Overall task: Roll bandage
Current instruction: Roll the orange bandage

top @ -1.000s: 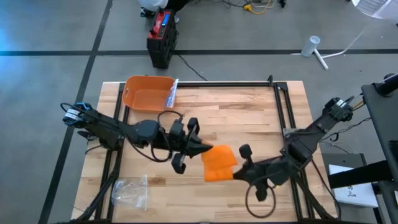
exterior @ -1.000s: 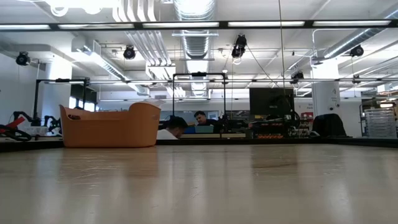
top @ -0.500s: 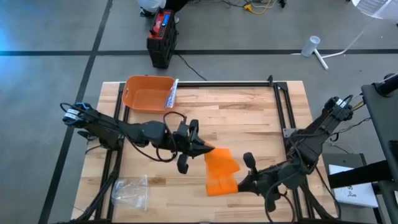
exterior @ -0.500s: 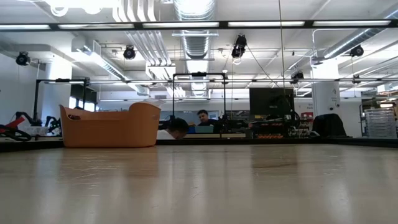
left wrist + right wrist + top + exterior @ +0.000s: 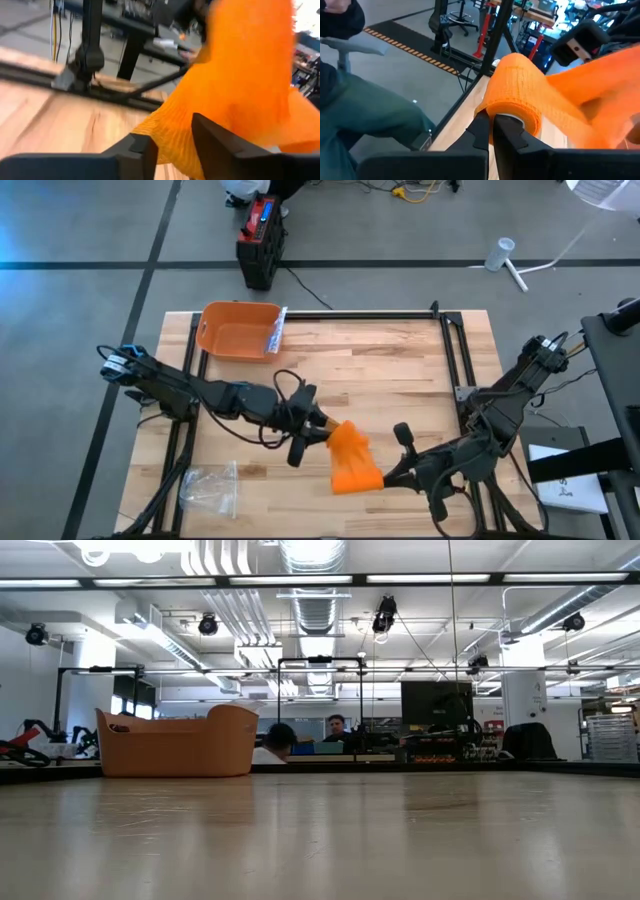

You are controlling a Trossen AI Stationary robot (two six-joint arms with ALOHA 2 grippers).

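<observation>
My right gripper [image 5: 492, 131] is clamped tight on the core of the orange bandage [image 5: 352, 458] roll, over the table's [image 5: 400, 370] near-middle. My left gripper [image 5: 172, 145] stands narrowly parted, the loose bandage strip between its fingers; whether they grip it I cannot tell. The low view shows neither gripper.

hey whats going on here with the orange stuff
Two robot arms are rolling up an orange bandage over the wooden table. The right gripper is clamped on the rolled end, and the left gripper has its fingers around the loose strip. An orange basket sits at the far corner and a clear plastic bag lies near the front edge.
</observation>
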